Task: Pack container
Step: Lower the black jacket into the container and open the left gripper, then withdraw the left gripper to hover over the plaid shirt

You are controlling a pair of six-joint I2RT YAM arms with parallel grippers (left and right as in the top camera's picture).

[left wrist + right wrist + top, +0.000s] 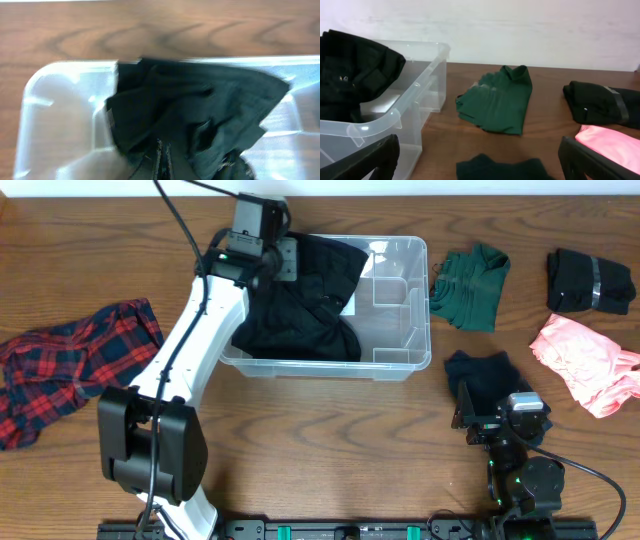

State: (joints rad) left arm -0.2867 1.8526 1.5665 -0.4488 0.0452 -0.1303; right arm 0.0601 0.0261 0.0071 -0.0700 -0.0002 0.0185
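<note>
Left fingers (162, 156) pinched shut on a black garment (200, 110), which hangs beneath them inside the clear container (400, 330). Right fingers (470, 412) spread wide, low over the desk (330, 440), with the container ahead to their left and a green garment (500, 102) straight ahead

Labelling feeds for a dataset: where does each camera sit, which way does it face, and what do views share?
Overhead: above the table, looking straight down on container, clothes, both arms.
Left wrist: on the left arm, looking down into the container at the black garment; left pincer shut on it.
Right wrist: low over the table, facing the wall, green garment ahead; right pincer's open fingers frame the bottom.
Shared: all three show container and black garment.
</note>
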